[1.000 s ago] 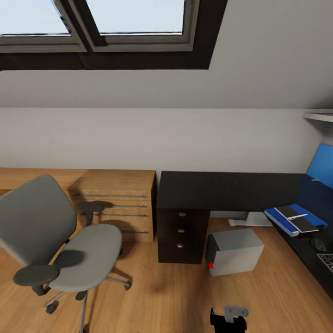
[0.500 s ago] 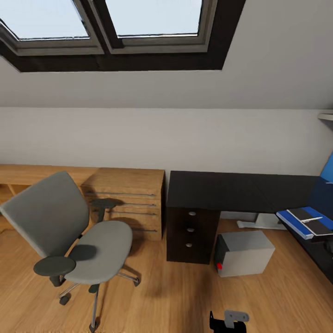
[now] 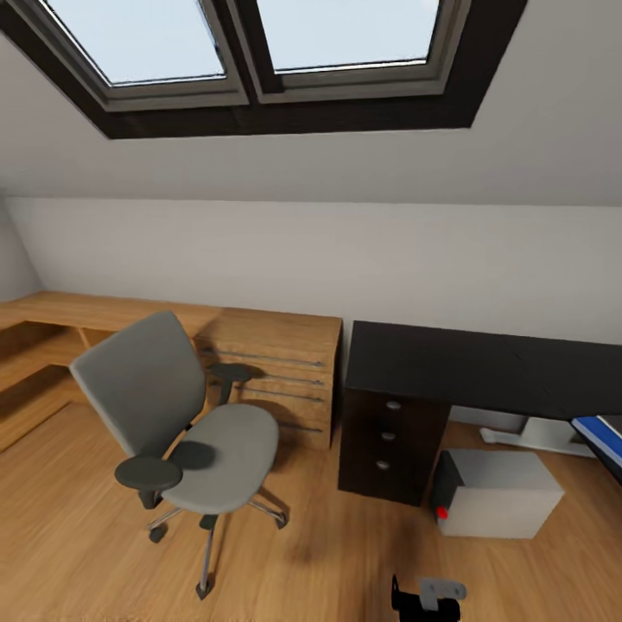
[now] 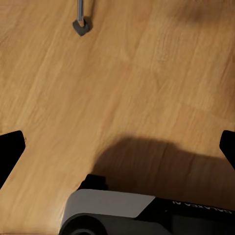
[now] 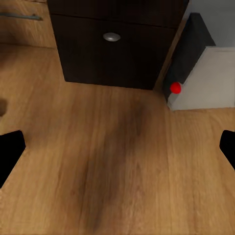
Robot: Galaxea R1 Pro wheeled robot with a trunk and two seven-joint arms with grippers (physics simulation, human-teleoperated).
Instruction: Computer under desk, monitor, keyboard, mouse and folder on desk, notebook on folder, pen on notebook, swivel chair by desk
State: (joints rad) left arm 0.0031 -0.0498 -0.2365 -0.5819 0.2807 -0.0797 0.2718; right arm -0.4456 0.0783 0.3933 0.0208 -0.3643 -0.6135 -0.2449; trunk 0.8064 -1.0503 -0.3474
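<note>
Standing on the wooden floor (image 3: pixel 345 561), the grey padded swivel chair (image 3: pixel 186 423) sits well left of the black desk (image 3: pixel 484 367). A grey box-shaped computer (image 3: pixel 497 492) rests under that desk. Both grippers' jaws are spread wide, grasping nothing.

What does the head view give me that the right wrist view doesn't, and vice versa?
Head view alone: the swivel chair, the skylight, the wooden cabinet's top and the desk top. Right wrist view alone: both right fingertips spread wide over bare floor. Shared: the dark drawer unit, a round knob, and the computer with its red button.
</note>
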